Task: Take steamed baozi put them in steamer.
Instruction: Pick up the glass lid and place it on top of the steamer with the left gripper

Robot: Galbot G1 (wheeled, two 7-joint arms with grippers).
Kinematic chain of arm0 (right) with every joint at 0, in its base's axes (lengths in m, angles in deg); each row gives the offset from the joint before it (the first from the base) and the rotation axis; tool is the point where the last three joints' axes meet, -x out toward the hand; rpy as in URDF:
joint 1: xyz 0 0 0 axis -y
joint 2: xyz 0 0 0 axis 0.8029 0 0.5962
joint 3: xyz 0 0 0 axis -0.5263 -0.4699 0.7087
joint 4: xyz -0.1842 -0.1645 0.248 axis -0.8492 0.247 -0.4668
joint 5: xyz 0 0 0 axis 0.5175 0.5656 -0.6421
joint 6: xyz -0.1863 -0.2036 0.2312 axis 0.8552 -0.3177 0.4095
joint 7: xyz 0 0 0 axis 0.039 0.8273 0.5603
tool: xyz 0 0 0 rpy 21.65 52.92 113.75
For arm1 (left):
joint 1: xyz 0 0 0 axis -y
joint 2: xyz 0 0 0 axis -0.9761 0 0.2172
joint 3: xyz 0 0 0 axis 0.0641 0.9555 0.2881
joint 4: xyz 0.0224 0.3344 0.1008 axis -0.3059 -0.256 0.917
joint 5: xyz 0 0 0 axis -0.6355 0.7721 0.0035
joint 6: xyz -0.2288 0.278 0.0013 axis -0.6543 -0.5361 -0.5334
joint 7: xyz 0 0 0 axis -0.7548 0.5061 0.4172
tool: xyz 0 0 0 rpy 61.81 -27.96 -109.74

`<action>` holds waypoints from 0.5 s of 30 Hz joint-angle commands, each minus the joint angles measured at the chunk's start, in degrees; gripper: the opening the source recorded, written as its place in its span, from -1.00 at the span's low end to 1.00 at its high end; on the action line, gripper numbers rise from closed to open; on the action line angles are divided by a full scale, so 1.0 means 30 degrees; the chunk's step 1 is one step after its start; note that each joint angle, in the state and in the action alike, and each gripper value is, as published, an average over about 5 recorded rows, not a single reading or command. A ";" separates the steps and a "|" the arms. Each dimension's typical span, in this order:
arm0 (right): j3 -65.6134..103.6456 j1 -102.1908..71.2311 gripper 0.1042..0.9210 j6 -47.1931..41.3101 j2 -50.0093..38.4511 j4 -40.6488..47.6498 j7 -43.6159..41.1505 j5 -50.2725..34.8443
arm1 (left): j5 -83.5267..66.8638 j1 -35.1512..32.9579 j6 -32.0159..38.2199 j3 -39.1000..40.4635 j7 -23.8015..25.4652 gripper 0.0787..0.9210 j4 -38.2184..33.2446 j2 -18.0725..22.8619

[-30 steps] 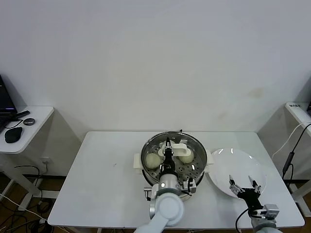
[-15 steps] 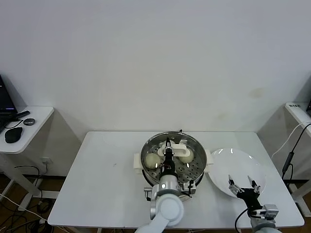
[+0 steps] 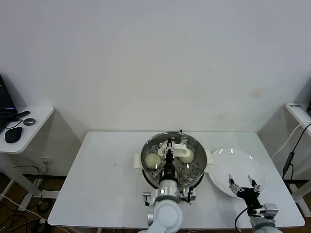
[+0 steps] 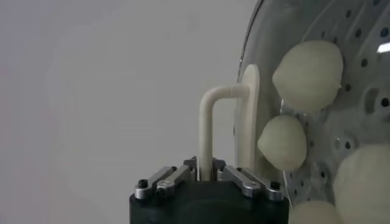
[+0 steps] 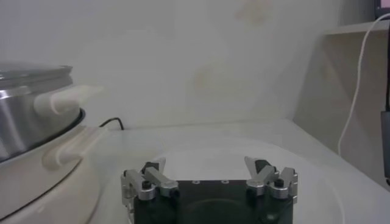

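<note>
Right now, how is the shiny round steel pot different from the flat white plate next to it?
The shiny round steel steamer pot is deep, with holes in its tray; the flat white plate is shallow and smooth. The pot holds cream-white buns; the plate holds no food, and only the open right gripper hangs over it. Both are round and sit on the white table.

steamer point(image 4: 365, 91) cropped, one baozi point(image 4: 314, 213) half cut off
</note>
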State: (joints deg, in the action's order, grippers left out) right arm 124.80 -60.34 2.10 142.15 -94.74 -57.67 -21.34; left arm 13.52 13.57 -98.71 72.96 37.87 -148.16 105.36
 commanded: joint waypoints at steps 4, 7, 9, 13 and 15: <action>0.0269 0.0140 0.76 0.0197 -0.0016 0.0306 0.0188 -0.0066 | -0.1899 -0.2267 0.0585 0.0418 -0.0338 0.14 -0.4793 -0.1005; 0.0246 -0.0082 0.76 0.0165 -0.0216 0.0225 0.0243 0.0106 | -0.1992 -0.3076 0.0549 -0.0047 -0.0226 0.34 -0.6297 -0.1321; 0.0197 -0.0275 0.76 0.0151 -0.0402 0.0117 0.0322 0.0222 | -0.2142 -0.3794 0.0553 -0.0538 -0.0354 0.47 -0.7502 -0.1789; 0.0063 -0.0500 0.76 0.0171 -0.0555 -0.0289 0.0748 0.0200 | -0.3560 -0.5840 0.0873 -0.2143 -0.1385 0.70 -0.9857 -0.3216; 0.0025 -0.0557 0.76 0.0202 -0.0460 -0.0535 0.0946 0.0502 | -0.5377 -0.7061 0.1541 -0.3448 -0.2436 0.75 -1.0836 -0.3856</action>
State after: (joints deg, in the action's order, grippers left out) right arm 125.14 -61.04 2.58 141.11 -94.73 -56.38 -21.04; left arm 7.73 4.95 -97.16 71.46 36.45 -163.93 100.59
